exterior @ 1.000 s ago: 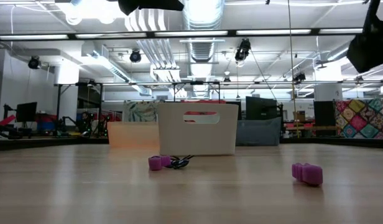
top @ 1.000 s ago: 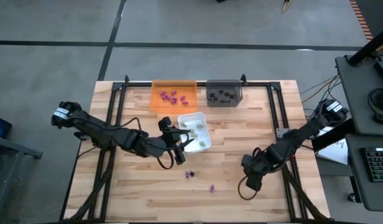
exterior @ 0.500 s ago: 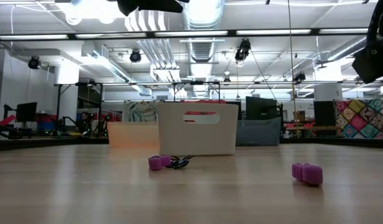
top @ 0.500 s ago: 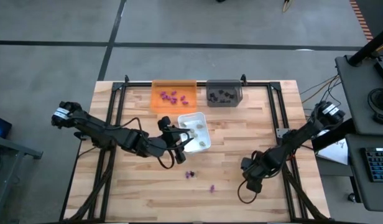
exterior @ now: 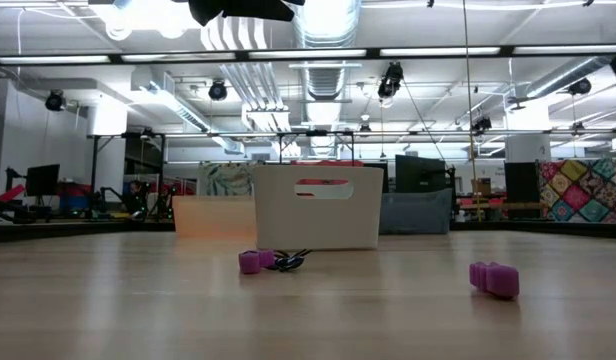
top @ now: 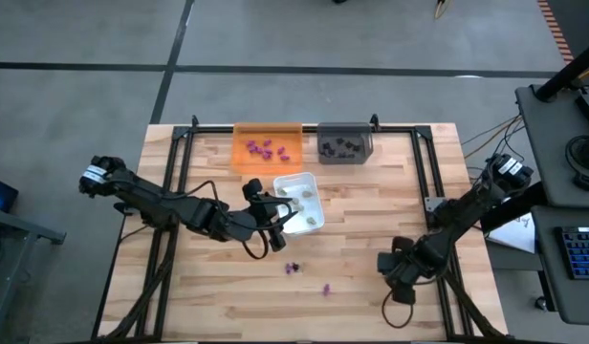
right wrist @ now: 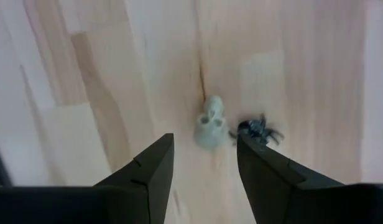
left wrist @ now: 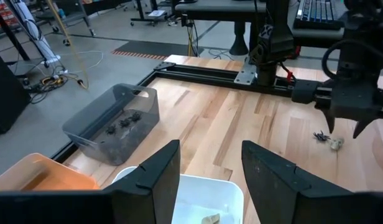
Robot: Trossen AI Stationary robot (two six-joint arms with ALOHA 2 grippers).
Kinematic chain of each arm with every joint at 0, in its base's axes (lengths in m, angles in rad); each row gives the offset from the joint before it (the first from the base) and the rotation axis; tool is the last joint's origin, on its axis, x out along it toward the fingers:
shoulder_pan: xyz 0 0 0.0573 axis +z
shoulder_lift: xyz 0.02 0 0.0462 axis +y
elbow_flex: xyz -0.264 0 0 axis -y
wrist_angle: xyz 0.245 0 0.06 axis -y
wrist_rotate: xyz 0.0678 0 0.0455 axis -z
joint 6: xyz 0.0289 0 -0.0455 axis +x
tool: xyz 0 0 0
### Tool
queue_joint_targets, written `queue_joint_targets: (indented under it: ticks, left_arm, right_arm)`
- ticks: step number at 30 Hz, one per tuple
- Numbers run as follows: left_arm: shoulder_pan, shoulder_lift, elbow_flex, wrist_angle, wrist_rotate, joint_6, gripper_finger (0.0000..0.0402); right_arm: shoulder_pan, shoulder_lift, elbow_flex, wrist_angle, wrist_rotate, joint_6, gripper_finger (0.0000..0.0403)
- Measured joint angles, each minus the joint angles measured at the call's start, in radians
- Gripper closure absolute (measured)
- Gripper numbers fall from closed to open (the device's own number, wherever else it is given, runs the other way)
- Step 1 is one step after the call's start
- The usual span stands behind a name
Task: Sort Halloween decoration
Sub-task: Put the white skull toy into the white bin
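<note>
Two trays sit side by side at the tabletop's far edge, a third tray nearer the middle. Three loose pieces lie in front of it. A skull and spider lie touching, right.
</note>
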Motion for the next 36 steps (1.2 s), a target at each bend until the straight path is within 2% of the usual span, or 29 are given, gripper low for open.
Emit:
queue_joint_targets:
  ticks: [3, 7, 19, 36]
  left_arm:
    - [0.001, 0.0, 0.0, 0.0, 0.0, 0.0, 0.0247]
    - [0.001, 0.0, 0.0, -0.001, -0.001, 0.0, 0.0247]
    - [0.001, 0.0, 0.0, -0.007, -0.001, 0.004, 0.0247]
    - [0.001, 0.001, -0.006, -0.006, -0.019, 0.004, 0.0247]
  right_arm:
    - [0.024, 0.001, 0.009, 0.002, 0.079, -0.001, 0.0239]
    - [0.045, 0.009, 0.01, 0.001, 0.116, -0.002, 0.0238]
    - [0.067, 0.133, 0.009, 0.008, 0.117, -0.025, 0.0242]
    - [0.066, 0.137, 0.008, 0.013, 0.148, -0.027, 0.0324]
